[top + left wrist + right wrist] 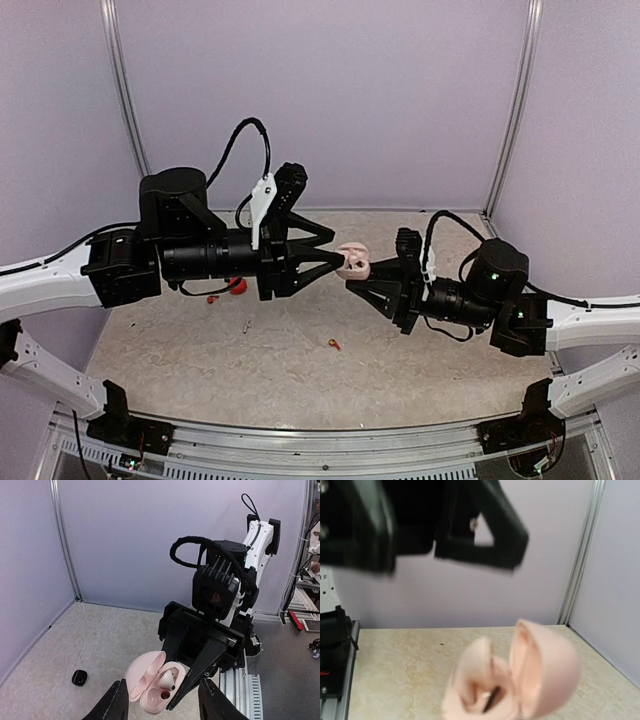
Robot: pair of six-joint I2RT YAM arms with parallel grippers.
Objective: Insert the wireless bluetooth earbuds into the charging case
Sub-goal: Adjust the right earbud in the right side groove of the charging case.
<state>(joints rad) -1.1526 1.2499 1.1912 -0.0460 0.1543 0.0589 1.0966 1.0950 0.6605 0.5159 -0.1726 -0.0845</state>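
The pink charging case (353, 261) hangs open in mid-air between the two arms. My right gripper (366, 276) is shut on its base, and its black fingers (200, 672) clamp the case (145, 680) from the right. A pale grey earbud (168, 679) sits tilted in one socket, while the socket beside it is bare. My left gripper (165, 706) stands open just in front of the case, holding nothing. In the right wrist view the case (540, 670) is blurred and my own fingers are hidden. A red-orange earbud (333, 345) lies on the table.
A red round case (237, 285) and a small red piece (212, 298) lie under the left arm. A tiny pale piece (247, 326) lies nearby. A black case (79, 677) rests on the table at the right. Lilac walls enclose the beige table (430, 350).
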